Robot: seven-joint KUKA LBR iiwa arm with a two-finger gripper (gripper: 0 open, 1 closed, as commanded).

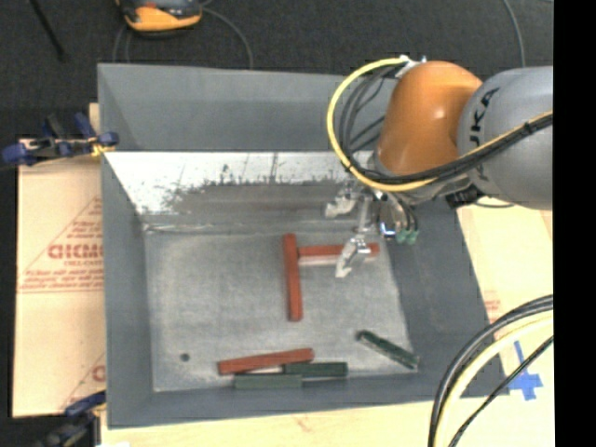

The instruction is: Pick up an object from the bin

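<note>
A short red stick point(318, 250) lies crosswise in the back right part of the bin's floor. Its left end touches the upper end of a longer red stick point(294, 291), which runs toward the front, so the two form a corner. The right end of the short stick passes under the claw point(346, 231). The claw's two silver fingers stand apart: the nearer one point(352, 255) sits on or just over the short stick's right end, and the farther one is close to the foot of the back wall. The stick is at the nearer finger, not gripped between the two.

Above the claw, the wrist carries a rounded orange cover point(419, 119) ringed by yellow and black cables. On the grey arm point(512, 138) just beside the cover stand black letters of the KUKA name, the first partly hidden by the cover.

Well apart from the claw, along the front edge of the floor, a third red stick point(265, 362) lies lengthwise with a dark green stick point(315, 372) touching it on its near side. Another dark green stick point(386, 348) lies tilted toward the front right corner. The bin point(130, 277) is grey metal, its back wall scratched bright.
</note>
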